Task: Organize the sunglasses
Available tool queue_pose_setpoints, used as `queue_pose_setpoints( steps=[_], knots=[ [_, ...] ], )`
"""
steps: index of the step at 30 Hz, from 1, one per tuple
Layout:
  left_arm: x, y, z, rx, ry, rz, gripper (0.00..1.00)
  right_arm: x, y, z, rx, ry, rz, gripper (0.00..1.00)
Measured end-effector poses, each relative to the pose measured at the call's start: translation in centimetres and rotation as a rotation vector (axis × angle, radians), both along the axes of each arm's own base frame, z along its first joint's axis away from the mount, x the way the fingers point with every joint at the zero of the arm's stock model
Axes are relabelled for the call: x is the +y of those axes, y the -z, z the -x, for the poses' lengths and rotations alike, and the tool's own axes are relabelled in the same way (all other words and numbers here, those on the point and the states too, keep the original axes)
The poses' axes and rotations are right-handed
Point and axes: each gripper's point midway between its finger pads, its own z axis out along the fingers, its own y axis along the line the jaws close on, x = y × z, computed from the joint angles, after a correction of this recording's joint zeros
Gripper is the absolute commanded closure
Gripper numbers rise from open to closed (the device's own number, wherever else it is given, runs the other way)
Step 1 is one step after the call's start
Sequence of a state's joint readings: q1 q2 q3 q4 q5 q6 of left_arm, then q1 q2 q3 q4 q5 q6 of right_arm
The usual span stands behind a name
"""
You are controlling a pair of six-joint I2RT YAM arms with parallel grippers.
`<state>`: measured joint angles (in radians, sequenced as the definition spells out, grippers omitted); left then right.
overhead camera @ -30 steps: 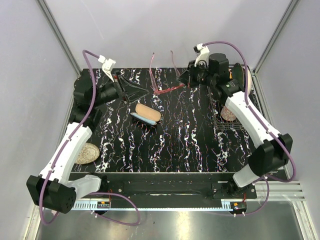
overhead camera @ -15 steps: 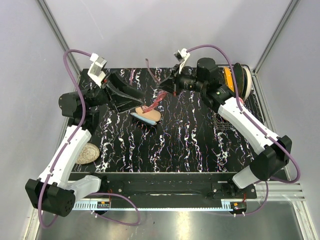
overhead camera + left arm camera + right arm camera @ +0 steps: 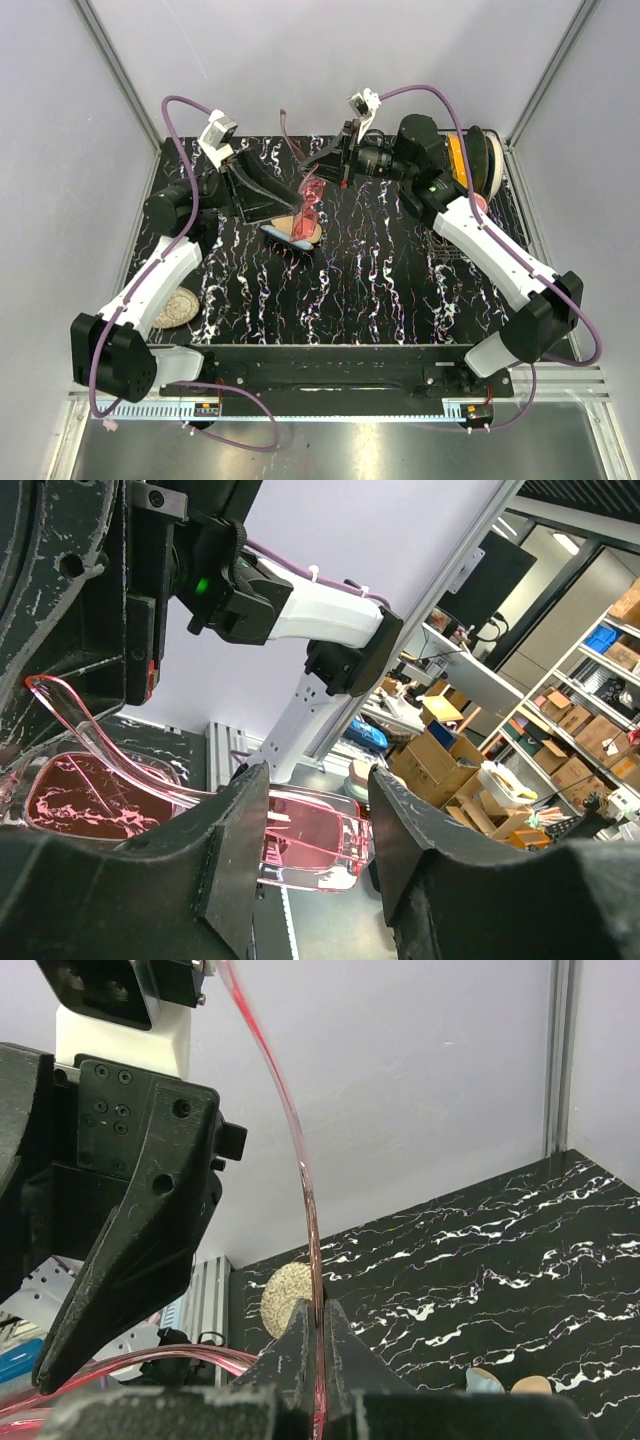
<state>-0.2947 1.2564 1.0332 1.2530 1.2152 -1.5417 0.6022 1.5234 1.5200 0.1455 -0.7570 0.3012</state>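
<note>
We hold the translucent red-pink sunglasses with pink lenses [image 3: 310, 190] in the air over the open oblong tan-lined case [image 3: 288, 233], with the right gripper [image 3: 318, 1325] pinching one slim arm. The left gripper [image 3: 315, 790] has its fingers spread around the frame front, apparently untouching. We judge this a folding step: the left should next close gently on the frame.

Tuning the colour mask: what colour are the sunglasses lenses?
Pink-tinted lenses on the sunglasses, translucent pink-red frame; left wrist view shows it best.

table [image 3: 380, 290]: black, white-marbled | oblong case [image 3: 288, 233]: tan face up, light blue near edge, centre-back | round beige disc [image 3: 178, 307]: left edge | orange-white disc [image 3: 468, 160]: back-right corner
</note>
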Motion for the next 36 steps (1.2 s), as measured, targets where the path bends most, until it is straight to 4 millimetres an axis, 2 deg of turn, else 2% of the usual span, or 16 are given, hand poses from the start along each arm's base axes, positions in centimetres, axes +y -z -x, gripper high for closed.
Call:
queue_pose_setpoints(
  steps=[4, 8, 10, 12, 14, 17, 20, 25, 33, 36],
  knots=[
    [-0.1, 0.1, -0.5, 0.008, -0.026, -0.004, 0.46, 0.0, 0.0, 0.0, -0.003, 0.0, 0.001, 1.0],
    [-0.2, 0.1, -1.6, 0.031, -0.128, -0.046, 0.3, -0.4, 0.5, -1.2, -0.008, 0.078, 0.026, 1.0],
    [-0.1, -0.4, -2.3, 0.0, -0.206, -0.077, 0.26, -0.9, 0.8, -1.9, -0.006, 0.132, 0.043, 1.0],
    [0.2, -0.8, -2.5, -0.032, -0.276, -0.112, 0.2, -1.4, 0.6, -2.6, -0.02, 0.186, 0.047, 1.0],
    [0.9, -1.0, -2.0, -0.085, -0.356, -0.149, 0.19, -2.2, -0.5, -2.7, -0.056, 0.236, 0.04, 1.0],
    [1.9, -0.6, -2.2, -0.084, -0.465, -0.184, 0.18, -3.0, -1.8, -2.2, -0.104, 0.257, 0.025, 1.0],
    [2.9, -0.2, -3.3, -0.028, -0.589, -0.216, 0.18, -3.7, -2.7, -1.3, -0.154, 0.259, 0.011, 1.0],
    [4.2, 0.6, -5.1, 0.154, -0.722, -0.265, 0.19, -4.5, -4.2, 0.7, -0.249, 0.229, -0.024, 1.0],
    [2.6, 0.4, -5.3, 0.397, -0.616, -0.29, 0.27, -4.7, -6.6, 3.5, -0.408, 0.147, -0.106, 1.0],
    [1.8, 0.6, -4.5, 0.449, -0.56, -0.299, 0.32, -4.6, -7.3, 4.0, -0.447, 0.135, -0.127, 1.0]
  ],
)
